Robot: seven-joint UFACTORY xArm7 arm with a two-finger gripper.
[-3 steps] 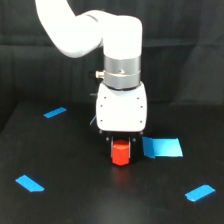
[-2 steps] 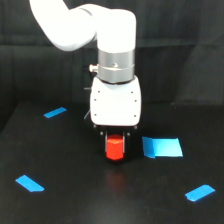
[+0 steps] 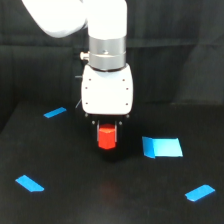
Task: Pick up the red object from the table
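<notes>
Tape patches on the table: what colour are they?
Bright blue tape patches on the black table, clear in the exterior view.

One red object (image 3: 106,138), four blue tape pieces (image 3: 161,147)

backdrop: black curtain (image 3: 175,60), folded | floor: unseen | light: even, dim

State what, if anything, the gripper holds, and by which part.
The gripper holds the red block by its sides, between the dark fingers; the block appears raised off the table, though the contact points are hard to make out.
</notes>
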